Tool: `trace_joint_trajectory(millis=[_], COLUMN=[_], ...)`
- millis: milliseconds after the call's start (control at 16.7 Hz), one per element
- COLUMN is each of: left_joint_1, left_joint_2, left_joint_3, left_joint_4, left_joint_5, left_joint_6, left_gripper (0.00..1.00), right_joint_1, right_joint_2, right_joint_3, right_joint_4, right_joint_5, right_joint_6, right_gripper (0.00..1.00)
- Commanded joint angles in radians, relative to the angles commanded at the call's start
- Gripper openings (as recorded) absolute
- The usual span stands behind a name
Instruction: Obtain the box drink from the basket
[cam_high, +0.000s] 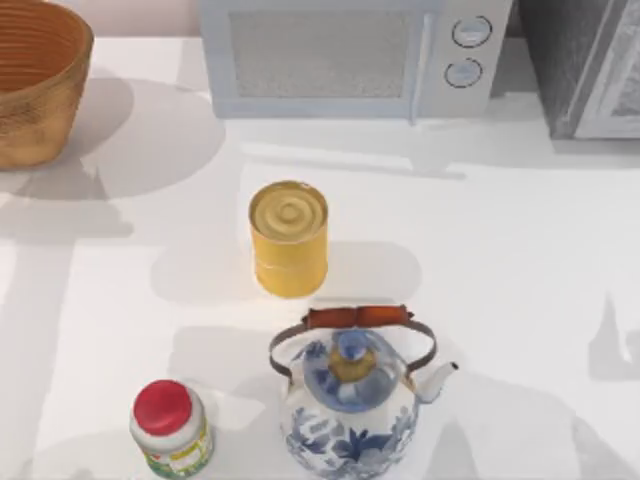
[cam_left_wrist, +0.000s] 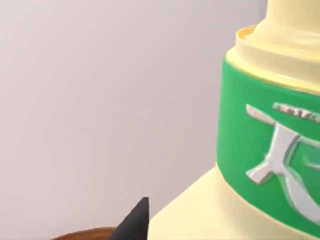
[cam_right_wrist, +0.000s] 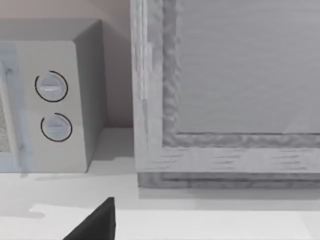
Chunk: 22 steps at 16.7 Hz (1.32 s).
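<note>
Carton up close to left claw; extraction looks under way.

The box drink (cam_left_wrist: 260, 145), cream with a green band, sits right against the left wrist camera, above the basket (cam_high: 35, 80) at the table's far left corner. One dark finger (cam_left_wrist: 135, 222) of the left claw shows beside it; grip cannot be confirmed. Judged lifted, not yet set down. Can (cam_high: 289, 238), teapot (cam_high: 350, 400) and jar (cam_high: 170, 430) stand apart. The right arm faces the grey cabinet.

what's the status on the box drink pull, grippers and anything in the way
Left gripper fingertip beside cream drink container with green label, above wicker rim; grasp not visible. Basket at table's far left. Right wrist faces grey cabinet. Nothing seen blocking.
</note>
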Motion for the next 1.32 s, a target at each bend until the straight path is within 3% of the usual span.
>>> trace_joint_trajectory(millis=[300,600,1080,1320], left_joint_1=[-0.057,-0.095,-0.102,-0.147], left_joint_2=[-0.508,-0.771,-0.784,-0.662], left_joint_3=[-0.364,-0.602,-0.632,-0.615], left_joint_4=[-0.134,-0.225,-0.228,-0.128], left_joint_5=[-0.061,-0.102,-0.120,-0.256], left_joint_6=[-0.005,-0.011,-0.010,-0.009], left_gripper=[0.00,0.00,0.00,0.00], right_joint_1=[0.000,0.000,0.000,0.000], right_joint_2=[0.000,0.000,0.000,0.000], right_joint_3=[0.000,0.000,0.000,0.000], right_joint_4=[0.000,0.000,0.000,0.000], right_joint_5=[0.000,0.000,0.000,0.000], right_joint_6=[0.000,0.000,0.000,0.000], right_gripper=[1.00,1.00,1.00,1.00])
